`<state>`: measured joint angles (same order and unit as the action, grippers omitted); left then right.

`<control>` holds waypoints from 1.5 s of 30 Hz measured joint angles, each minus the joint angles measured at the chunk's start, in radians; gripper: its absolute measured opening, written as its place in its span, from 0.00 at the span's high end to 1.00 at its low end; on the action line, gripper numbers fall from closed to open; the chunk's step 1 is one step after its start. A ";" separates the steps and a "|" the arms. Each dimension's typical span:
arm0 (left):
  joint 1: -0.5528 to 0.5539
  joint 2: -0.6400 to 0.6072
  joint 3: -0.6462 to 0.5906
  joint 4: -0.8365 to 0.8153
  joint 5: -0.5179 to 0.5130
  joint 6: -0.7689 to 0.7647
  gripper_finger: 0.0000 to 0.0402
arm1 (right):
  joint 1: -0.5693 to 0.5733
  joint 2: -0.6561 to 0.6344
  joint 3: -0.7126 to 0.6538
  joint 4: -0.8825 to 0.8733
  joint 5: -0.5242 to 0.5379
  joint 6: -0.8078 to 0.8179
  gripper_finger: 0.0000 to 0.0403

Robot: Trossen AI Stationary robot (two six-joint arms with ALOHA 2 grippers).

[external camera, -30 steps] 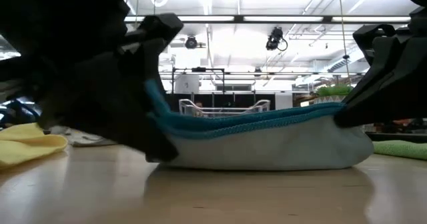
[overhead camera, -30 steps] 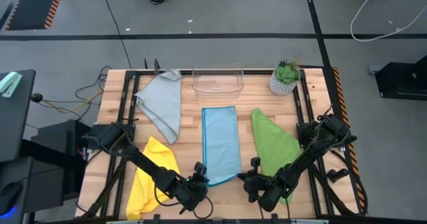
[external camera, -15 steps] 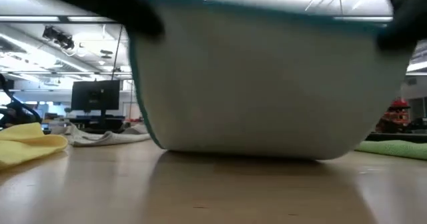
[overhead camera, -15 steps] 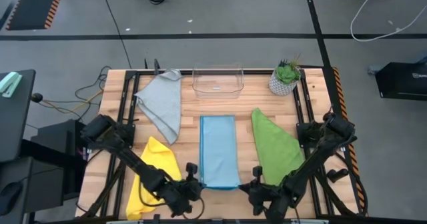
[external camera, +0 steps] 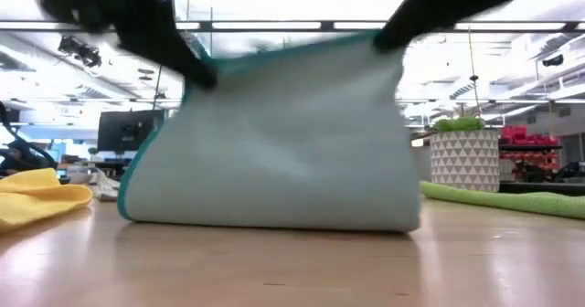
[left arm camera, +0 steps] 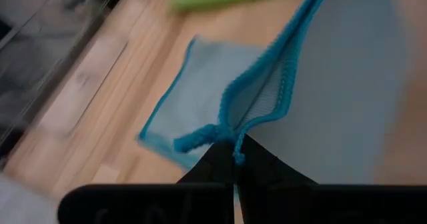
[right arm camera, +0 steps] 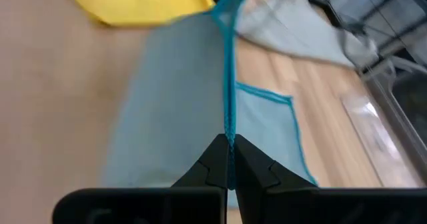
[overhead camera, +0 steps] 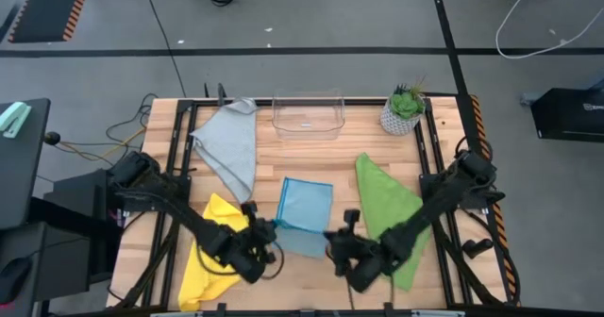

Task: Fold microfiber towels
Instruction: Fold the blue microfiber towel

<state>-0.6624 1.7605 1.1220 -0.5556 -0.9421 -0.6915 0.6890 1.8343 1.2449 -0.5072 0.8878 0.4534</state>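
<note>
The light blue towel [overhead camera: 304, 208], a narrow rectangle, has its far part flat on the table and its near end raised. My left gripper [overhead camera: 268, 230] and my right gripper [overhead camera: 338, 238] are each shut on a near corner. In the low view the towel [external camera: 274, 152] hangs between them as a sheet, with its lower fold on the wood. The grey towel [overhead camera: 229, 149] lies at the far left. The yellow towel [overhead camera: 212, 251] lies at the near left. The green towel [overhead camera: 387, 208] lies at the right. My left gripper pinches the towel's near left corner [left arm camera: 230, 136] between its two fingers, at the stitched hem, where two layers show. The corner is lifted clear, and the cloth runs down from it to the table. My right gripper pinches the near right corner at the hem [right arm camera: 229, 127] between its two fingers. That corner is lifted clear too, and the edge between the grippers is fairly taut.
A clear plastic bin [overhead camera: 307, 115] stands at the far middle, and a small potted plant [overhead camera: 404, 109] stands at the far right. Bare wood lies between the blue towel and the table's near edge.
Both grippers, shut on the blue towel's near corners, have risen from the table and gone toward the far edge. The near end has been lifted and carried over the far part, which has stayed flat. The towel's outline on the table is now much shorter.
</note>
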 joint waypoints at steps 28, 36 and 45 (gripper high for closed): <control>0.359 -0.002 -0.195 0.356 0.118 0.259 0.98 | -0.275 -0.007 -0.113 -0.012 -0.175 0.238 0.96; 0.358 -0.002 -0.194 0.371 0.119 0.260 0.98 | -0.260 -0.130 -0.102 -0.028 -0.197 0.320 0.96; 0.383 -0.003 -0.193 0.374 0.135 0.277 0.98 | -0.300 -0.137 -0.132 -0.068 -0.257 0.403 0.96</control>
<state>-0.2793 1.7576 0.9290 -0.1813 -0.8066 -0.4141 0.3888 1.6973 1.1129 -0.5754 0.6310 0.8563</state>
